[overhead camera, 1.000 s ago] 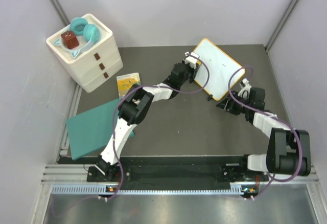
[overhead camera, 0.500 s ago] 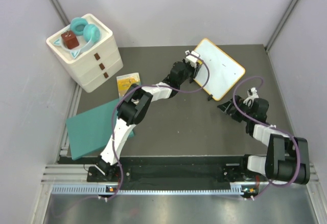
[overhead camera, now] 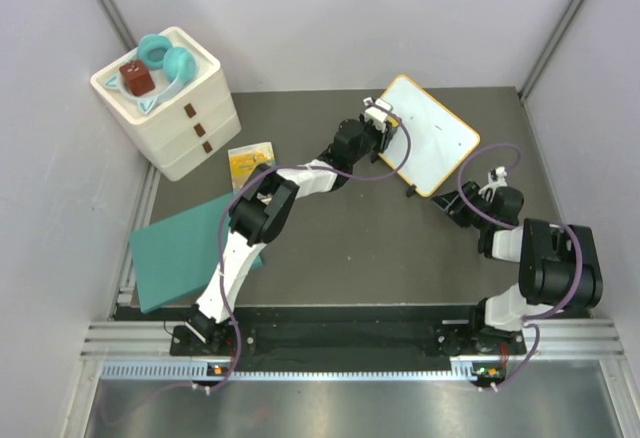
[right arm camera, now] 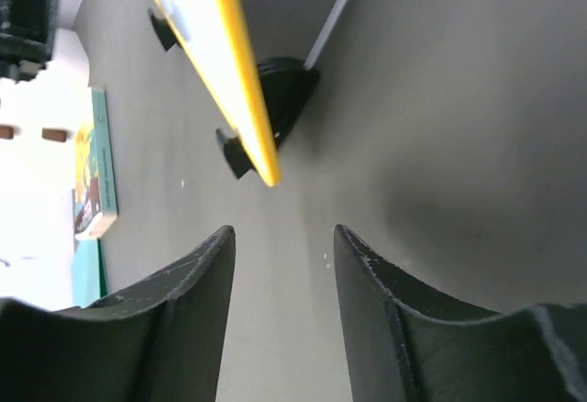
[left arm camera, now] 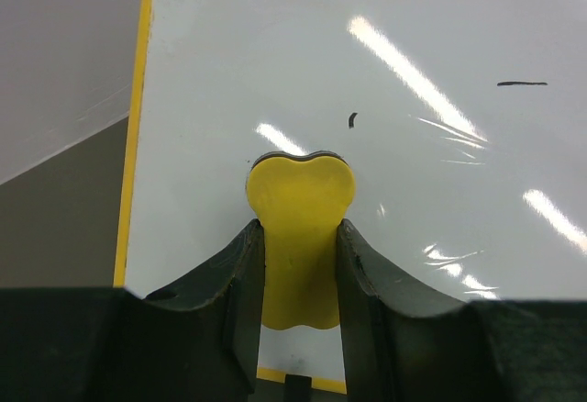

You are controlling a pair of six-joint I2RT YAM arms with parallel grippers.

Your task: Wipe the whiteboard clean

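Grey tabletop, far right side: the whiteboard stands tilted there. The left gripper is clamped on a yellow eraser, held against the board's face just below two small black marks. The right gripper sits near the board's lower corner, not touching it, fingers spread.

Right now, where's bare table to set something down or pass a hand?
Widest patch: table centre, between the left arm, the whiteboard and the near rail. Smaller strip at the back, between the drawer unit and the whiteboard. Crowded: left side with yellow booklet and teal sheet; right side, where the open right gripper sits by the whiteboard's corner.
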